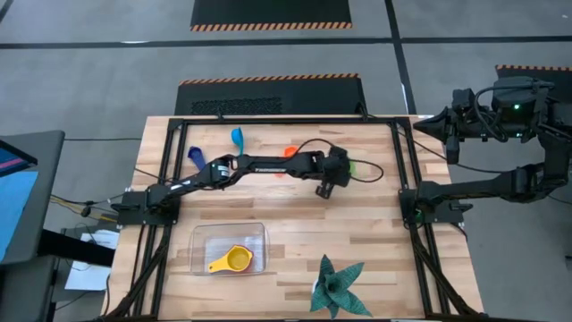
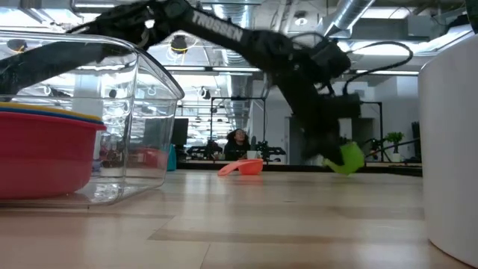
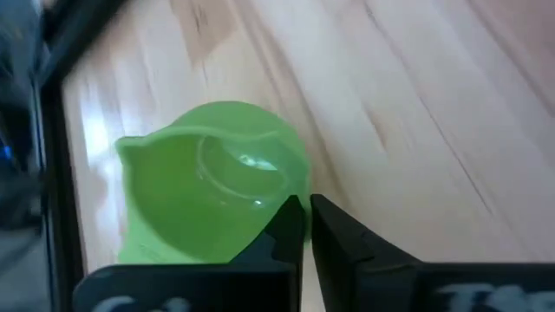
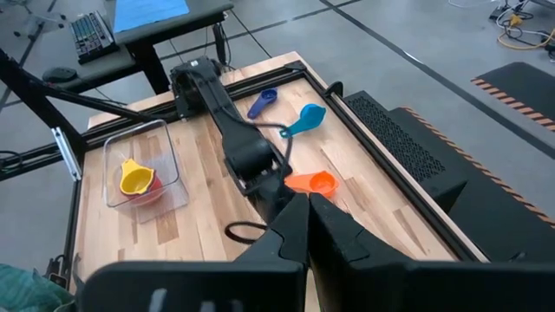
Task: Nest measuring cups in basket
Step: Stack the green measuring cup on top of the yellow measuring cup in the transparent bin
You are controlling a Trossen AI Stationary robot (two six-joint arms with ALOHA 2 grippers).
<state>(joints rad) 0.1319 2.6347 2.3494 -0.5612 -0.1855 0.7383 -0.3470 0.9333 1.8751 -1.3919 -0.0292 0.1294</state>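
Left hand (image 1: 325, 189) pinching green cup (image 3: 212, 192), near table's far edge, bare wood (image 1: 375, 233) nearer.

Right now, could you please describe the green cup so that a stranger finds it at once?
Follow the left arm across the wooden table to its claw. The green cup is pinched in it, toward the table's far edge. It is the only green cup; its nearest neighbour is the orange cup.

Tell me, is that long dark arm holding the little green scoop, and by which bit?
Yes. The left gripper is shut on the green plastic measuring cup, pinching its rim wall. The right gripper waits off the table, holding nothing.
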